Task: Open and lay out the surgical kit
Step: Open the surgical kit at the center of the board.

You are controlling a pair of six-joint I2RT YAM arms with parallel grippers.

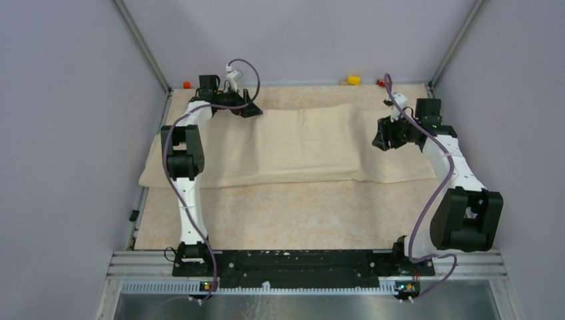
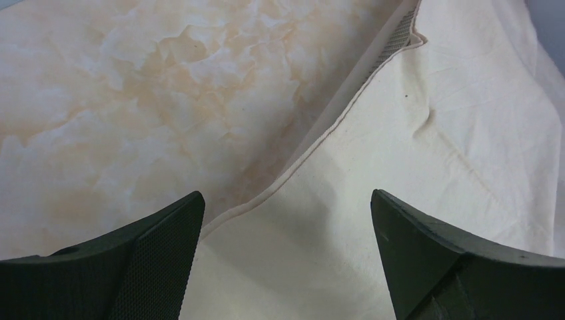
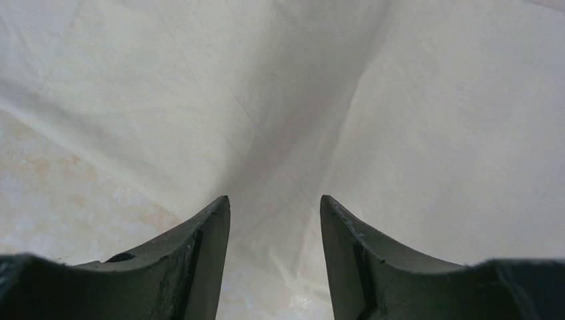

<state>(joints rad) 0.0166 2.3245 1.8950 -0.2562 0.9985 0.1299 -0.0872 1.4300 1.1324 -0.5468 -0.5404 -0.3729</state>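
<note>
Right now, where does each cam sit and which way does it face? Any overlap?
Top external: above and behind the arm bases, looking down over the table; both arms show whole, left gripper and right gripper at the cloth wrap.
Left wrist: on the left arm, facing down past its own fingers at the wrap's hem and bare table.
Right wrist: on the right arm, facing down between its fingers at a crease in the wrap.
Shared: all three see the wrap and the marbled table.
</note>
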